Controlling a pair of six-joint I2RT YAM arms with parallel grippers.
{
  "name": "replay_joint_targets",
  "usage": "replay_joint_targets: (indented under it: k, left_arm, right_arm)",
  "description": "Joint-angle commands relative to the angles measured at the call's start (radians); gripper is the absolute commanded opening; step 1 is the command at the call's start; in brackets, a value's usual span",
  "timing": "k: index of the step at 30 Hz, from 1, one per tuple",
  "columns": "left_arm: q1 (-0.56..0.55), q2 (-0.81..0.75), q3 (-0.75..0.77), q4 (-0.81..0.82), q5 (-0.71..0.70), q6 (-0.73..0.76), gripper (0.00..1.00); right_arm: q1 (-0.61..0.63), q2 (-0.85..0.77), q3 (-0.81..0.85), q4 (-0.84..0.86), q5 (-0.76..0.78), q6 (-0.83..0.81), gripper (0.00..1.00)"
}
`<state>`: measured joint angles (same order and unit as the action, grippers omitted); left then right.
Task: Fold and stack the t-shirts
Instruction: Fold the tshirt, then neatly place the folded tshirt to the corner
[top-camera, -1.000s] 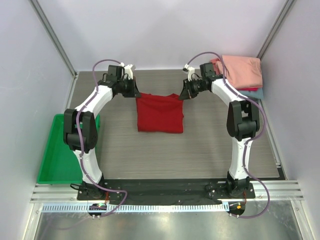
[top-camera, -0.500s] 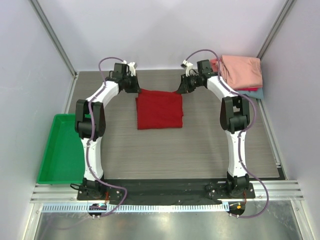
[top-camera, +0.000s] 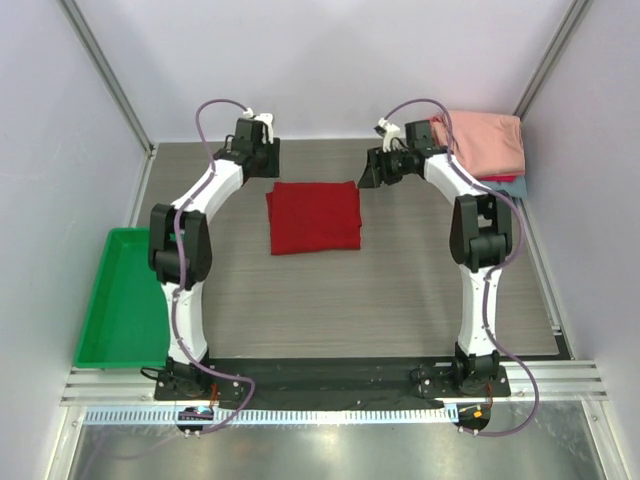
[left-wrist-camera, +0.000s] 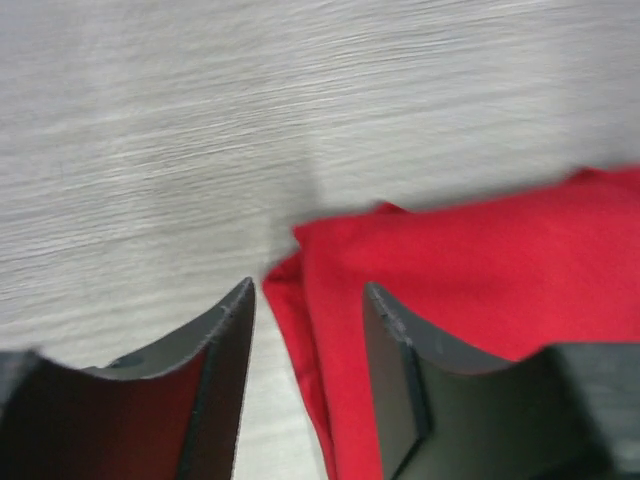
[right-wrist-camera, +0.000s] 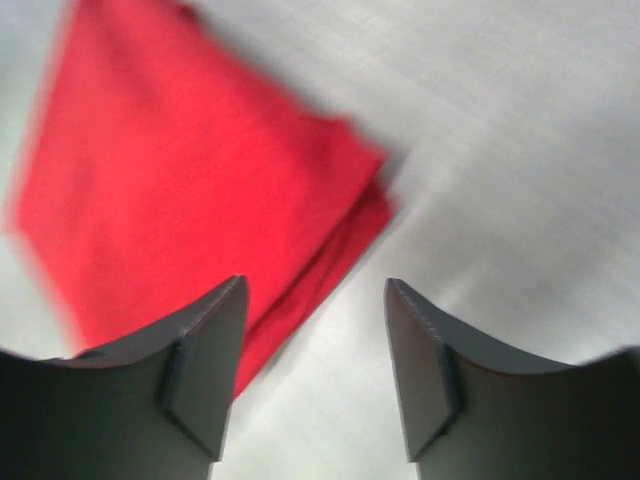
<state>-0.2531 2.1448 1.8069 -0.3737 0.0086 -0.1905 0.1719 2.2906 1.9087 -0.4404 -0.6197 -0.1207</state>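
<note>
Out on the middle of the grey table (top-camera: 420, 290), a little towards the far side, a deep red t-shirt (top-camera: 314, 217) lies flat, folded into a neat rectangle. Up at its far left corner hovers the left gripper (top-camera: 267, 172). The wrist view shows its two dark fingers (left-wrist-camera: 215, 380) spread apart with nothing pinched between them, and the red corner of the cloth lies on the table below the gap. Across on the other side, the right gripper (top-camera: 368, 174) hangs just beyond the far right corner. Its fingers are spread too and grip nothing, and the layered folded edge of the shirt shows beneath them, a bit blurred. From overhead, neither one looks to be touching the cloth. Over in the table's far right corner sits a stack of folded shirts, with a salmon-pink shirt (top-camera: 487, 140) on top and a teal shirt (top-camera: 510, 187) peeking out at the near edge. Off the table's left side lies a green tray (top-camera: 125, 300).
</note>
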Motion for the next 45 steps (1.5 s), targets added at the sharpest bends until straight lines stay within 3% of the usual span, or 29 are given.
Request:
replay_joint_targets:
  k: [1, 3, 4, 5, 6, 7, 11, 17, 28, 37, 41, 44, 45]
  left_arm:
    - [-0.04, -0.169, -0.046, -0.025, -0.014, 0.075, 0.47]
    - [-0.034, -0.198, -0.093, -0.066, 0.132, 0.063, 0.37]
    - [-0.029, -0.207, -0.112, -0.079, 0.333, 0.063, 0.3]
    - [-0.025, -0.207, -0.125, -0.089, 0.402, 0.04, 0.21]
    - [-0.017, -0.207, -0.171, -0.091, 0.457, 0.024, 0.06]
    - [-0.014, -0.204, -0.194, -0.088, 0.54, 0.011, 0.01]
    - [0.008, -0.186, -0.303, -0.053, 0.666, -0.042, 0.0]
    - [0.017, -0.14, -0.389, -0.027, 0.689, -0.078, 0.0]
    - [0.017, -0.004, -0.333, -0.031, 0.654, -0.092, 0.0]
    - [0.009, 0.01, -0.356, -0.005, 0.648, -0.118, 0.0]
    - [0.005, 0.015, -0.356, 0.004, 0.645, -0.124, 0.0]
    - [0.003, 0.017, -0.35, 0.009, 0.646, -0.13, 0.0]
    - [0.003, 0.018, -0.347, 0.009, 0.645, -0.13, 0.0]
  right_arm:
    - [-0.054, -0.15, -0.129, -0.006, -0.162, 0.091, 0.65]
    - [-0.074, -0.151, -0.209, 0.009, -0.26, 0.156, 0.68]
    - [-0.09, -0.142, -0.235, 0.022, -0.299, 0.226, 0.69]
    - [-0.097, -0.138, -0.264, 0.044, -0.325, 0.257, 0.7]
    - [-0.1, -0.134, -0.313, 0.095, -0.343, 0.292, 0.7]
    - [-0.104, -0.12, -0.333, 0.123, -0.382, 0.355, 0.71]
    - [-0.103, -0.085, -0.404, 0.265, -0.442, 0.505, 0.73]
    - [-0.094, -0.028, -0.416, 0.345, -0.437, 0.57, 0.75]
    - [-0.038, 0.059, -0.467, 0.473, -0.359, 0.703, 0.75]
    - [0.035, 0.092, -0.496, 0.539, -0.259, 0.768, 0.73]
    - [0.057, 0.107, -0.467, 0.54, -0.212, 0.777, 0.68]
    - [0.067, 0.107, -0.445, 0.537, -0.195, 0.764, 0.56]
    - [0.069, 0.099, -0.442, 0.532, -0.19, 0.754, 0.46]
